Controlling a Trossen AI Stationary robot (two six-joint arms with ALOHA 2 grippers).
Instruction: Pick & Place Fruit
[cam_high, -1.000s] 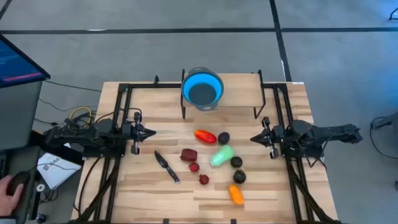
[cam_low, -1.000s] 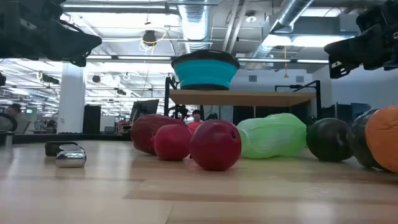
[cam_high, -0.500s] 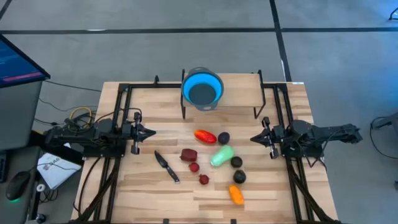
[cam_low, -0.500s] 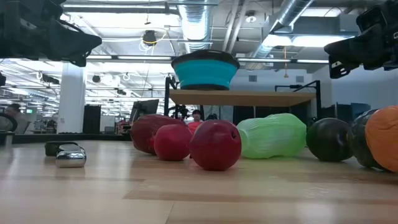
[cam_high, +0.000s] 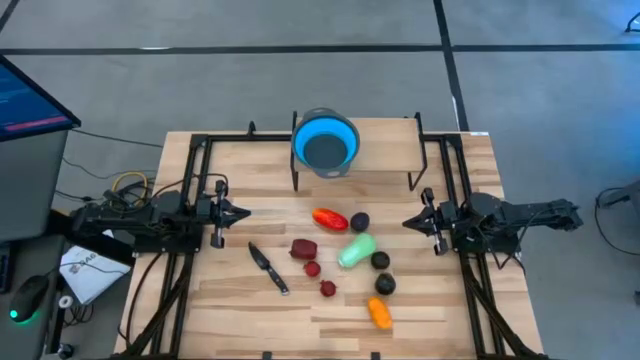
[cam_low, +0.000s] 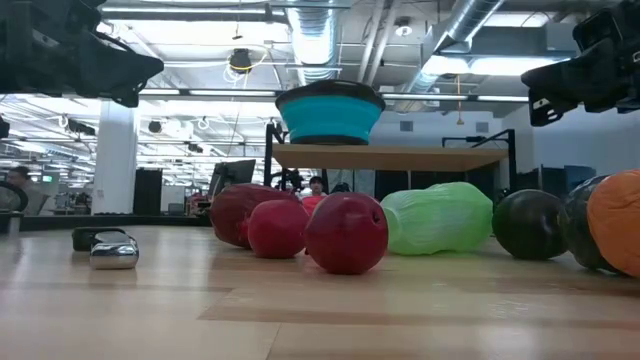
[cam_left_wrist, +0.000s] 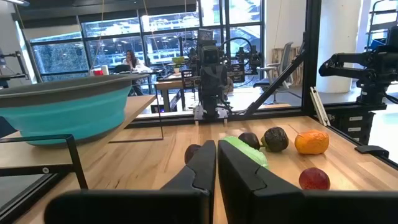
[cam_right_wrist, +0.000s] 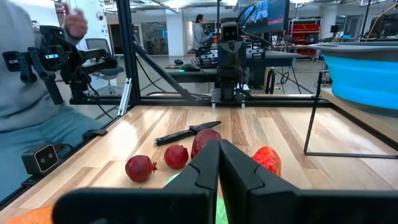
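Fruit (cam_high: 352, 252) mid-table (cam_high: 430, 310); knife (cam_high: 268, 268) left of it; bowl (cam_high: 325, 145) behind.

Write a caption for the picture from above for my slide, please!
Toy fruit and a knife lie between two waiting arms, under a blue bowl.

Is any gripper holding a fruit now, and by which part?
Nothing is held. The left gripper and right gripper are both shut and empty, away from the fruit.

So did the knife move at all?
No. The knife lies at the same spot left of the dark red fruit as before.
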